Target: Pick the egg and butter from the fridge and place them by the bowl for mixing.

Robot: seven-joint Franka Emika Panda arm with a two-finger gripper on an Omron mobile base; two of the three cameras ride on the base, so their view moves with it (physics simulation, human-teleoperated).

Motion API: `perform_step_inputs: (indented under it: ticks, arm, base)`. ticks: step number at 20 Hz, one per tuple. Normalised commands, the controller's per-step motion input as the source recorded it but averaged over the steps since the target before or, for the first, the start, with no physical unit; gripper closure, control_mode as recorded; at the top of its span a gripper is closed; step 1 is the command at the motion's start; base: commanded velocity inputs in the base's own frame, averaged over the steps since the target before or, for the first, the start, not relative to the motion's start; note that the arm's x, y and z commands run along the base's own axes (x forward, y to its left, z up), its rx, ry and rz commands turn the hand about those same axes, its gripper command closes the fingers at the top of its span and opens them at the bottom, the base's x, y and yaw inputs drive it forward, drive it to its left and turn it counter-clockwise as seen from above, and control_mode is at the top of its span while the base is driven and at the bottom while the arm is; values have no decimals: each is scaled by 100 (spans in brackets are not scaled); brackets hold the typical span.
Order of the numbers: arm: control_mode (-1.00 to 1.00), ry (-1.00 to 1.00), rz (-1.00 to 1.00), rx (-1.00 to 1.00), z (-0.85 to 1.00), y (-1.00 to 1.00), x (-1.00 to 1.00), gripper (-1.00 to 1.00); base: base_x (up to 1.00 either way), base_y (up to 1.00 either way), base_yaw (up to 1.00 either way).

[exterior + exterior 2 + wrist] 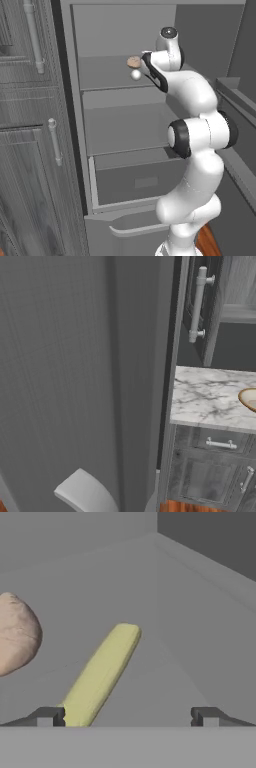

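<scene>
The fridge (120,127) stands open, and my arm (195,100) reaches onto its upper shelf. On that shelf a tiny white egg (135,75) lies just left of my hand, below a round tan-brown lump (133,62). In the hand view, the yellowish butter (102,674) lies on the shelf floor, slanting away from close to the left fingertip (47,717). My gripper (127,717) is open with nothing held. The tan lump (17,634) sits left of the butter. The bowl (248,398) shows at the right edge of the right base view, on a marble counter (205,396).
The fridge has a lower shelf and a pulled-out grey drawer (140,182). Dark wood-grain cabinets with bar handles (54,142) stand left of it. In the right base view the grey fridge door (75,381) stands close in front, with drawers (220,445) under the counter.
</scene>
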Motion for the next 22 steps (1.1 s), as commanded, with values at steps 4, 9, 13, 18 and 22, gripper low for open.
perform_step_inputs:
  ticks: [4,9,13,18,22]
  arm:
    - [-100,3,0,0,0,0,49,-100]
    - [-100,2,0,0,0,0,51,-100]
    - [-100,3,0,0,-1,0,51,-100]
    - [-100,3,0,0,-3,-2,42,-100]
    - [-100,2,0,0,-9,-4,32,-100]
  base:
    - [0,0,0]
    - [0,0,0]
    - [0,0,0]
    - [0,0,0]
    - [0,0,0]
